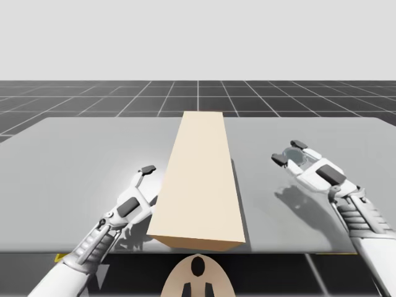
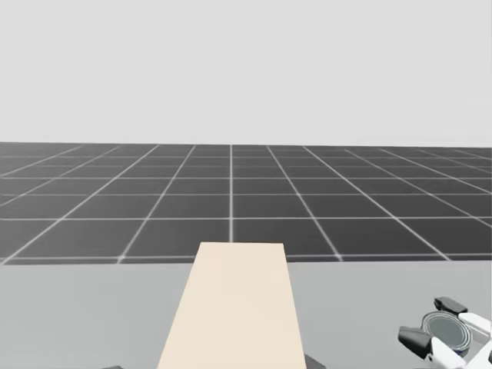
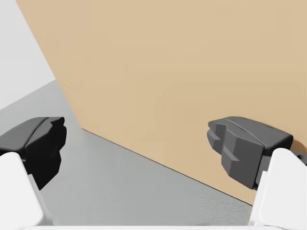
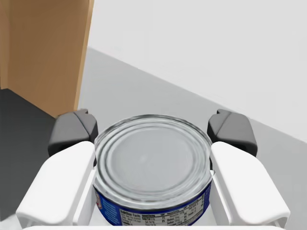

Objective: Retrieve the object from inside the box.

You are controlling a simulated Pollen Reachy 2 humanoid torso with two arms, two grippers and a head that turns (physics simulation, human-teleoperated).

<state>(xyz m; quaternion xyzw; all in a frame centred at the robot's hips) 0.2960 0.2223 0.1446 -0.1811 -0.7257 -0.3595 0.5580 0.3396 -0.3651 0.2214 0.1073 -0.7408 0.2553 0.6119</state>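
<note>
Snugly in right gripper [image 4: 151, 128]: blue can [image 4: 152, 160]

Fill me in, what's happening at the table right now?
My right gripper is shut on a can with a blue label and holds it above the table, to the right of the long tan box. My left gripper is open, low beside the box's left side wall, gripping nothing. The can is outside the box and in hand.
</note>
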